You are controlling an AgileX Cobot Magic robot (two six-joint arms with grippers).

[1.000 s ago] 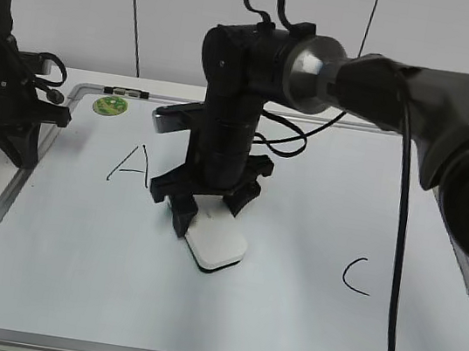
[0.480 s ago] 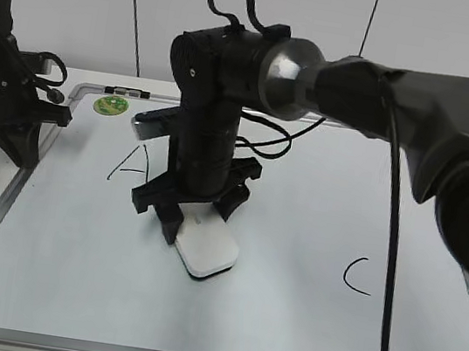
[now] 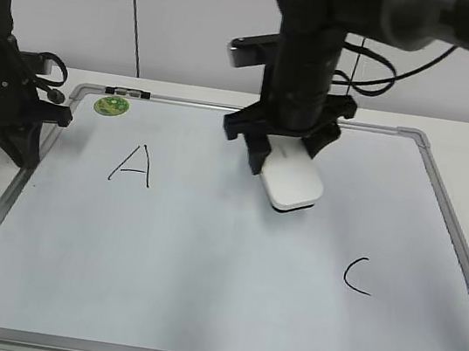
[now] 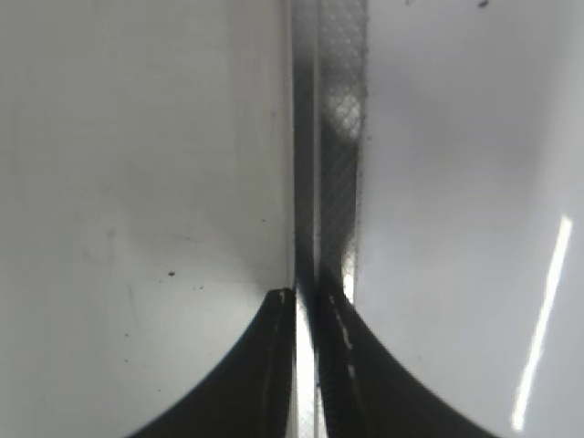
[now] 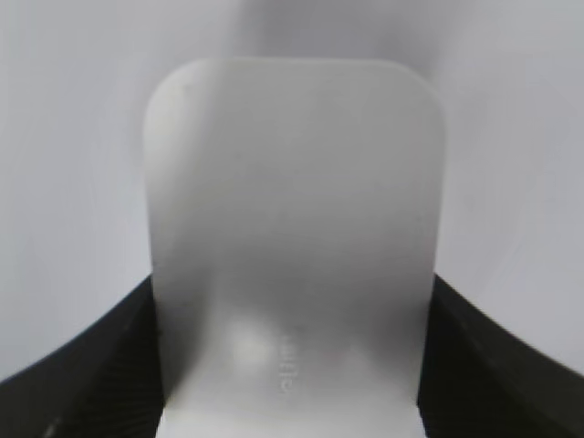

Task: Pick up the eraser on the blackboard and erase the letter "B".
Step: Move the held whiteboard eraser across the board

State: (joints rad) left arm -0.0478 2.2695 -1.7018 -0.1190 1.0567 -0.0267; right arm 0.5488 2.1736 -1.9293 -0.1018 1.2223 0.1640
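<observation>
Up top on the blackboard [image 3: 204, 259], right claw [image 3: 287, 161] clamped on eraser [image 3: 292, 184], between "A" [image 3: 133, 165] and "C" [image 3: 357, 276]. No "B" visible. Left claw [image 4: 306, 306] pinched nearly closed over the frame edge [image 4: 330, 137].

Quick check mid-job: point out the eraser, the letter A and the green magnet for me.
eraser [image 3: 293, 183], exterior view, middle of its white top face.
letter A [image 3: 133, 166], exterior view, on its crossbar.
green magnet [image 3: 111, 106], exterior view, centre of the disc near the board's top-left corner.
</observation>
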